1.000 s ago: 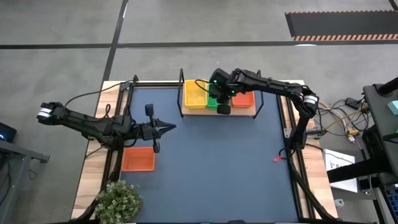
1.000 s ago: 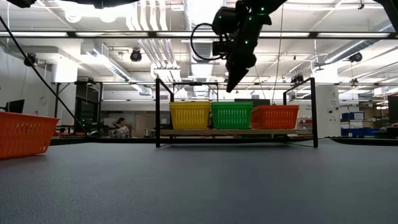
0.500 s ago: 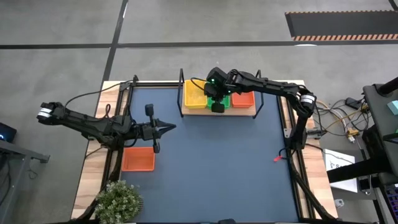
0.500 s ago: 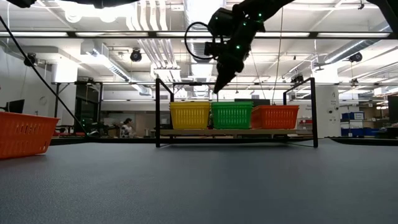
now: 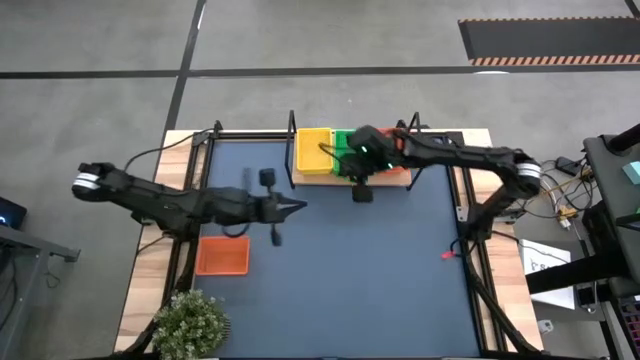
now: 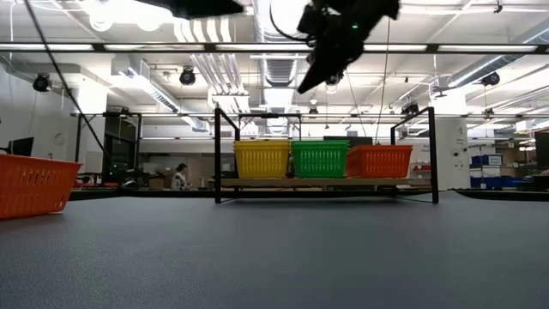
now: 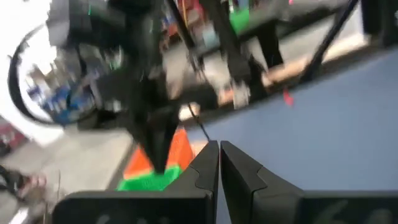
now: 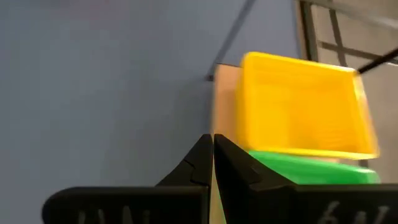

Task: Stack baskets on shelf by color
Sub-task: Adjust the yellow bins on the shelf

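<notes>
Hovering right gripper [image 6: 302, 86], fingers together (low view)

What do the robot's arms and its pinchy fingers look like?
Both arms are thin, dark and jointed, with black cables looping along them. The left arm has a silvery cuff near its base. The right gripper has small green lights glowing above it. Each gripper's fingers are black and pointed.

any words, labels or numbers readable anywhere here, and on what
None can be read.
The baskets on the shelf and the lone orange basket show no lettering.
Papers beside the table carry marks too small to read.
Room signage in the low view is too small to read.
</notes>
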Action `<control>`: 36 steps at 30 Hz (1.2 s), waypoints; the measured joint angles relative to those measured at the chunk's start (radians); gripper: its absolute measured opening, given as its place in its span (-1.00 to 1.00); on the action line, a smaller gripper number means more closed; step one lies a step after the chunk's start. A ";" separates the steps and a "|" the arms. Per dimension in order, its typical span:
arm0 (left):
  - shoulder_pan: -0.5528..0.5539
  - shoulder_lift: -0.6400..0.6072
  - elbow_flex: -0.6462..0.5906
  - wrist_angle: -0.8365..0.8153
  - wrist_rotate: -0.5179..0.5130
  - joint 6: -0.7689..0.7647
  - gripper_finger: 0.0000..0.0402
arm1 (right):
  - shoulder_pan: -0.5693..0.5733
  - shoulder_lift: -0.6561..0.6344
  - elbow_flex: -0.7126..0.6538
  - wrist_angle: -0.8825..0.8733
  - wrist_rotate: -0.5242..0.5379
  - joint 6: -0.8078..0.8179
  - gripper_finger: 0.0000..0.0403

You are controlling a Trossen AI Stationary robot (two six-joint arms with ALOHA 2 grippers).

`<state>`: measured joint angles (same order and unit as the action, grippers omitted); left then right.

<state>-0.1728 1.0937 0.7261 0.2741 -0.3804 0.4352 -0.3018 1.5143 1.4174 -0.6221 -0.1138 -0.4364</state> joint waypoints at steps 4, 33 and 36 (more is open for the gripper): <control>0.079 0.182 0.185 -0.242 0.003 -0.032 -1.00 | 0.052 -0.142 -0.209 0.154 0.005 0.058 -0.96; 0.577 0.723 0.708 -0.686 0.301 -0.064 -1.00 | 0.092 -0.511 -0.640 0.374 0.040 0.036 -0.96; 0.577 0.723 0.708 -0.689 0.301 -0.061 -1.00 | 0.092 -0.510 -0.640 0.366 0.042 0.035 -0.96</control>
<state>0.4042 1.8172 1.4338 -0.4152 -0.0792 0.3744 -0.2097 1.0042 0.7776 -0.2561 -0.0719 -0.4019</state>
